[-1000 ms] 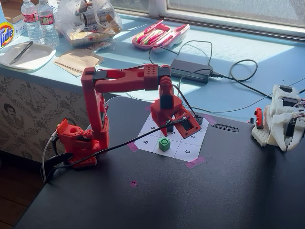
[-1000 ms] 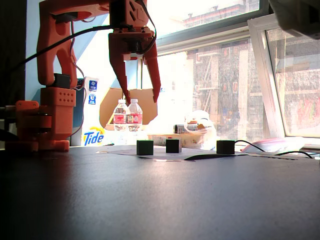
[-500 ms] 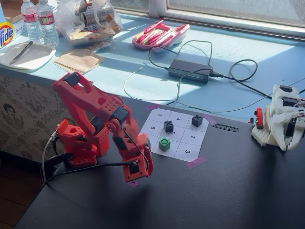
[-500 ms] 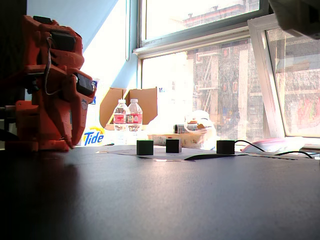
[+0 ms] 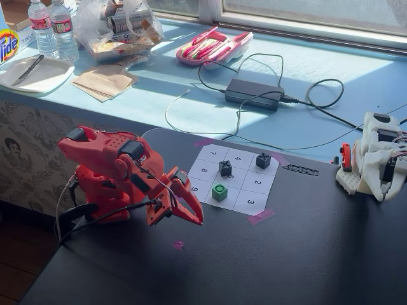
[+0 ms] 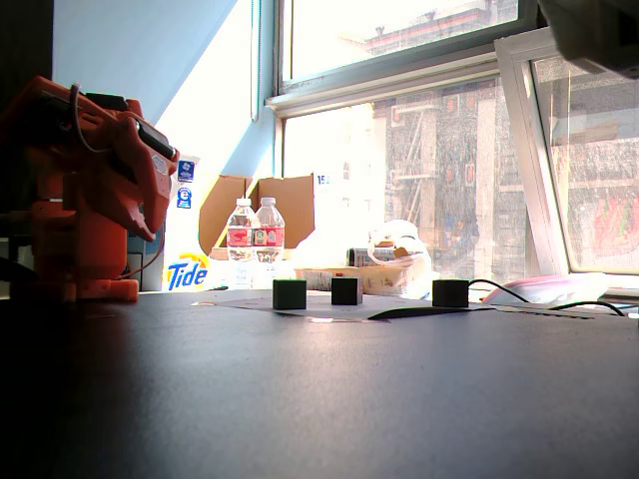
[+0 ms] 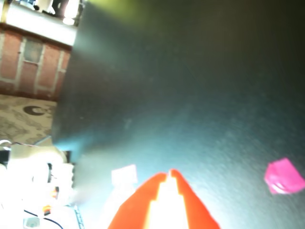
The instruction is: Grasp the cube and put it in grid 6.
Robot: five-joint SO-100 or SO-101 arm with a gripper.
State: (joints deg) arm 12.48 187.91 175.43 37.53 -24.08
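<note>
Cube, bright green with a dark ring on top, sits on the white numbered sheet in the middle cell of its near row, with cell 9 to its left and cell 3 to its right in a fixed view; that would be grid 6, though the digit itself is hidden under it. Two black cubes stand farther back, one in the centre cell, the other in the far right corner. The red arm is folded low at the left of the dark table, its gripper right beside the sheet. Its jaws hang empty above the table, tips drawn together; the wrist view shows them nearly meeting. A pink tape scrap lies just below them.
</note>
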